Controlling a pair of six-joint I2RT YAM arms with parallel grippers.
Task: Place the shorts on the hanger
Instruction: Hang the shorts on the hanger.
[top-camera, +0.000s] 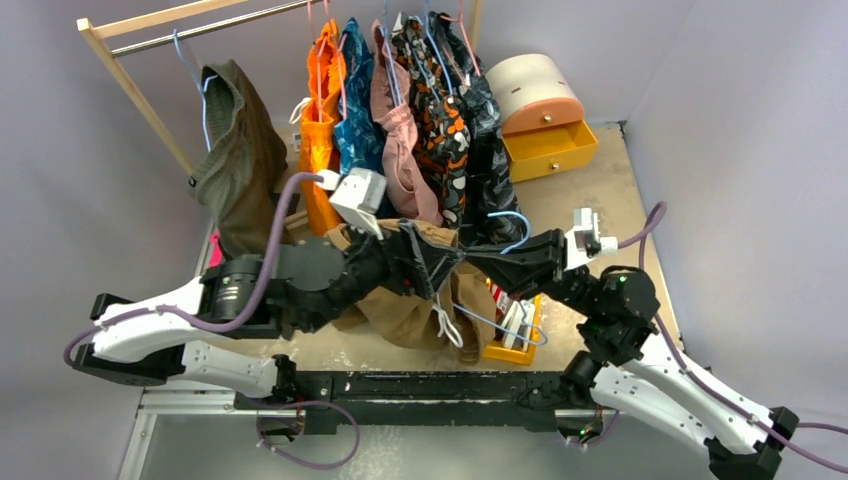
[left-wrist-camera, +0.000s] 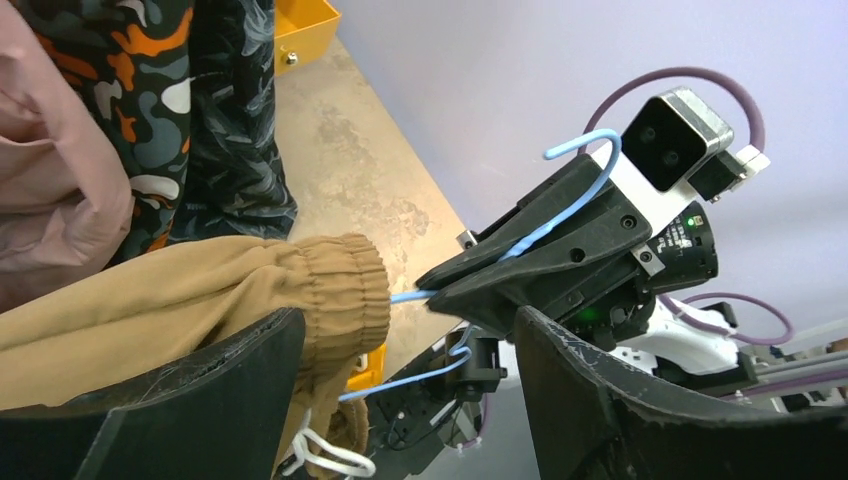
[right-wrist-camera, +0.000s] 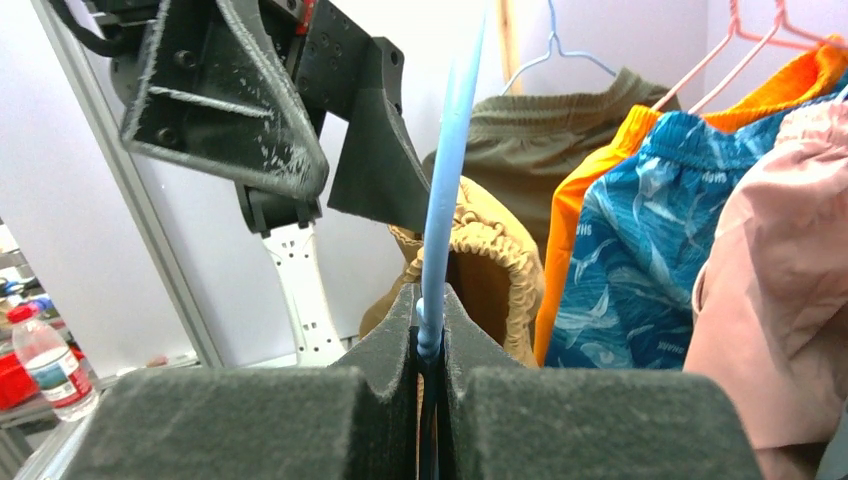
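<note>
— Judging from the top view, how far is the task taken?
— Partly. At centre left, the left gripper (top-camera: 440, 268) is seen spread wide, with nothing clamped. The shorts (top-camera: 400, 305) are draped at mid-frame, the waistband just beside one finger. One arm of the hanger (top-camera: 512, 213) is threaded into that waistband; the other side is judged yet to be fitted.
— And the orientation?
— The waistband opening is turned rightward. The hanger's long axis is judged to run left to right, with the hook curled toward the upper right. At centre right, the wire is pinched by the closed right gripper (top-camera: 480, 262).
</note>
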